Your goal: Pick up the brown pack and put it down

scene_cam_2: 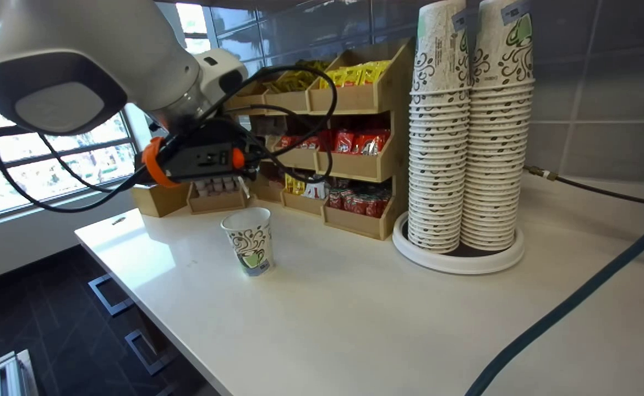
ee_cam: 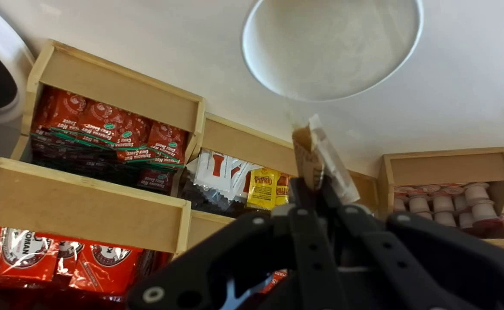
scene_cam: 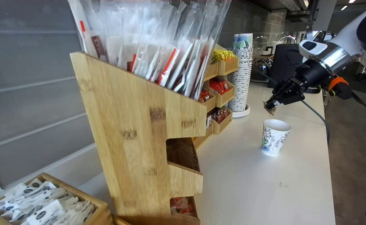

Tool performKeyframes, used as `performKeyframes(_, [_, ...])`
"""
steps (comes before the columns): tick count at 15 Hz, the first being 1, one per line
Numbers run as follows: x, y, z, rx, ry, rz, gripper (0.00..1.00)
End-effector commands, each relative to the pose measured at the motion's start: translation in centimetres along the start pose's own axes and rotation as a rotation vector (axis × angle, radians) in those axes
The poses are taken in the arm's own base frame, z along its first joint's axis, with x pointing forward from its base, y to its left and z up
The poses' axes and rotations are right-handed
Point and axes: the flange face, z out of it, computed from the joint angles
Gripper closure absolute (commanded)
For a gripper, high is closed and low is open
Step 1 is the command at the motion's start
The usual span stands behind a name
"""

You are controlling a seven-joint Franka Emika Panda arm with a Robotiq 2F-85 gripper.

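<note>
The small flat brown paper sachet [ee_cam: 312, 157] looks matt and creased; the black, two-fingered claw [ee_cam: 315, 189] is dull (metal or plastic, I cannot tell). The white, scroll-printed, round paper cup [scene_cam: 273, 140] is smooth. The long white desk [scene_cam_2: 322, 319] is smooth and glossy in patches. The pale-brown, slant-topped wooden rack [scene_cam: 133, 125] shows satiny grain. The tall clear plastic sleeves [scene_cam: 176, 31] are crinkled and shiny; the square red plastic-like packets [ee_cam: 105, 273] gleam.

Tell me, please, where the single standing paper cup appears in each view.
In an exterior view: the paper cup, right of centre.
In an exterior view: the paper cup, left of centre.
Wrist view: the paper cup, right of centre, cut by the top edge; lower in this picture, the claw holds the brown pack.
Shared landmark: the white round tray.
</note>
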Motion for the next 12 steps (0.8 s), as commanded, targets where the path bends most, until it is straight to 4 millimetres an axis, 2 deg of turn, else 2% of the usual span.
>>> performKeyframes(1, [-0.42,0.34,0.22,0.007,0.027,0.003,0.98])
performKeyframes(12, [-1.19,1.26,-0.66,0.038,0.09,0.052,0.98])
